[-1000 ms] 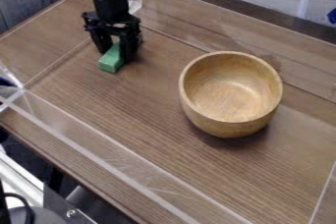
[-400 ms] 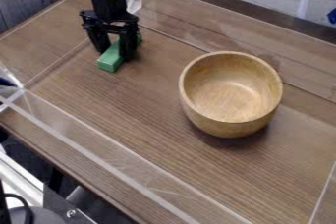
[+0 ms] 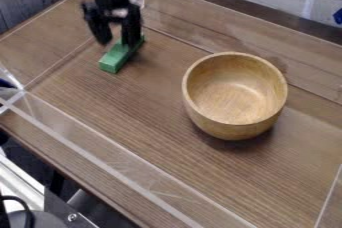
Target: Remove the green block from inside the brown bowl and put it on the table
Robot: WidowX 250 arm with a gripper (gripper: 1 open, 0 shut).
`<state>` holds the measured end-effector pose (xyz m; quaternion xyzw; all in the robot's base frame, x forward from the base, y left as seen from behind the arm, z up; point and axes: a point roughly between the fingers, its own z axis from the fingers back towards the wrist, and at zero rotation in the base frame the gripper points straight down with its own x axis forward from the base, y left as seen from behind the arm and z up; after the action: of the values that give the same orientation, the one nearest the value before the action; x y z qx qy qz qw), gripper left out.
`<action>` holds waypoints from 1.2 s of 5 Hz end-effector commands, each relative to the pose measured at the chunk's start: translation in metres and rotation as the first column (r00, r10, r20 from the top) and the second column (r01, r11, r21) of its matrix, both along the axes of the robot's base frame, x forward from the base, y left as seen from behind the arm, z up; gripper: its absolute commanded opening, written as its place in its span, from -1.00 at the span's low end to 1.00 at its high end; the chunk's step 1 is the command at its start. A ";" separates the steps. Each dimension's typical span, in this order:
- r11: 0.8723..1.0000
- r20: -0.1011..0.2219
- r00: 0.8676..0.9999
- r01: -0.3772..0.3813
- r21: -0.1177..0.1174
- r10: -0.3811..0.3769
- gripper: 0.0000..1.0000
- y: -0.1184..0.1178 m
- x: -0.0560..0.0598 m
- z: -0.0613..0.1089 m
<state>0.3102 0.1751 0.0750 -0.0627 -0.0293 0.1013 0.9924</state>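
The green block [image 3: 116,58] lies flat on the table [image 3: 134,122], left of the brown bowl [image 3: 235,94]. The bowl stands upright and shows nothing inside. My gripper [image 3: 115,35] hangs just above and behind the block, jaws open, with nothing between the fingers. Its black fingers [image 3: 134,32] are clear of the block's far end.
Low clear plastic walls [image 3: 80,137] run along the table's front and left sides. The table's back edge passes behind my arm at the top. Dark equipment sits below the front left corner.
My gripper has risen off the green block and drawn back slightly. The block stays where it lay on the table. The bowl has not moved.
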 end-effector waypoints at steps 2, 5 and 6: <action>0.995 0.175 0.982 0.054 0.089 -0.069 1.00 -0.015 0.021 0.100; 0.996 0.155 0.986 0.051 0.078 -0.063 -1.00 -0.002 0.029 0.076; 0.996 0.149 0.987 0.051 0.077 -0.062 -1.00 0.001 0.032 0.068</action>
<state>0.3363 0.1701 0.1189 -0.0531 -0.0724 0.0693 0.9935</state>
